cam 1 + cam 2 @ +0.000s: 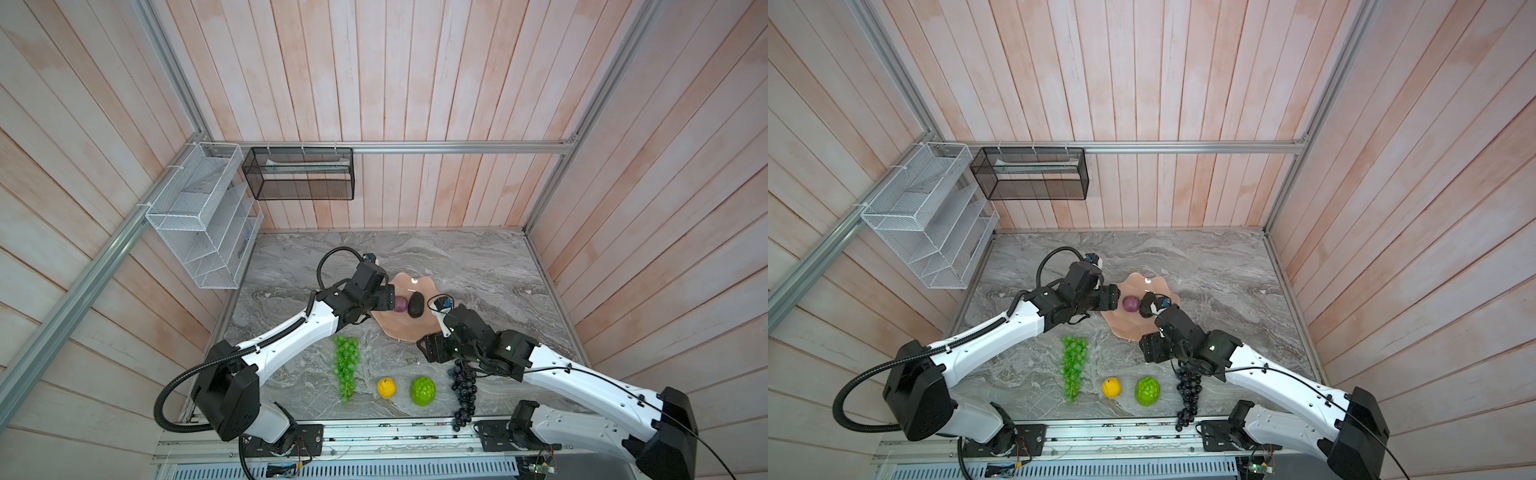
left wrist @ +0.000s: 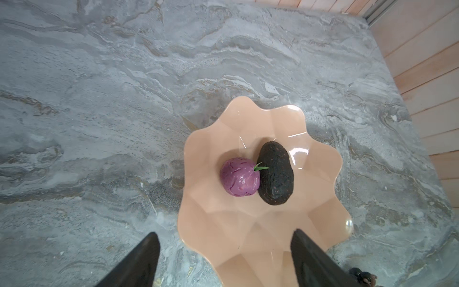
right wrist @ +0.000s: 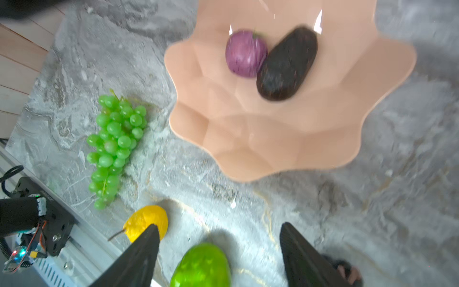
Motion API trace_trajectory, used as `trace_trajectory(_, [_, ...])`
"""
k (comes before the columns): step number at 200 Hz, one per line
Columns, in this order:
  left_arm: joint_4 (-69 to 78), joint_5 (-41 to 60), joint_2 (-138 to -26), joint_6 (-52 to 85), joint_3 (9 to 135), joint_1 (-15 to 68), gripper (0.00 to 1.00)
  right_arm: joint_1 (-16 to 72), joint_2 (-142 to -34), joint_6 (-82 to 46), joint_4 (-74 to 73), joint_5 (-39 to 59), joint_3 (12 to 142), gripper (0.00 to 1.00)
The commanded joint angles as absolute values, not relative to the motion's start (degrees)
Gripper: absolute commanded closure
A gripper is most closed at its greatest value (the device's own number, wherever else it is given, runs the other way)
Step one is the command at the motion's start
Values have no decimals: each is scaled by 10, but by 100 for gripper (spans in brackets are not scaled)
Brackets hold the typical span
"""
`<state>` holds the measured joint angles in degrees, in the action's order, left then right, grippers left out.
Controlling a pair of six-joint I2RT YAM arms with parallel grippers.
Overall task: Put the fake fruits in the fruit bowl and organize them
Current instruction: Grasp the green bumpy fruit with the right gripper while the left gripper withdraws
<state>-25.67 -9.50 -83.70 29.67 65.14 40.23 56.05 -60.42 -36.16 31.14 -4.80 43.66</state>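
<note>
- The fruit bowl [image 2: 218, 218], a glossy peach dish with a wavy rim, sits around the middle of the grey marble table [image 1: 478, 266].
- Two fruits lie inside it, side by side and touching: the purple bumpy fruit [image 2: 239, 177] and the blackish avocado [image 2: 275, 174].
- The left gripper [image 2: 224, 233] hangs at the bowl's left edge, its jaws wide apart with nothing between them. One finger is over the table, the other over the dish.
- The right gripper [image 3: 219, 225] hovers over the table just off the bowl's near rim, jaws also spread and empty.
- The other four fruits lie in a row along the table's near edge. From left to right they are the long green grape bunch [image 1: 345, 365], the small yellow lemon [image 1: 386, 387], the bumpy lime-green fruit [image 1: 423, 390] and the dark grape bunch [image 1: 463, 395].
- The right arm partly hides the top of the dark bunch.
</note>
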Motion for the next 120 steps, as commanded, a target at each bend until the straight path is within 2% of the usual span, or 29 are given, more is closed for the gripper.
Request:
trace_trajectory(1, [-237, -133, -818, 290, 643, 393, 13, 627, -613, -494, 397, -67, 416, 21])
trace_trajectory(39, [-218, -123, -814, 273, 641, 374, 13, 702, -660, -539, 376, -25, 413, 19])
trace_trajectory(120, [-210, -94, -784, 271, 597, 343, 13, 681, -766, -497, 322, -9, 419, 18])
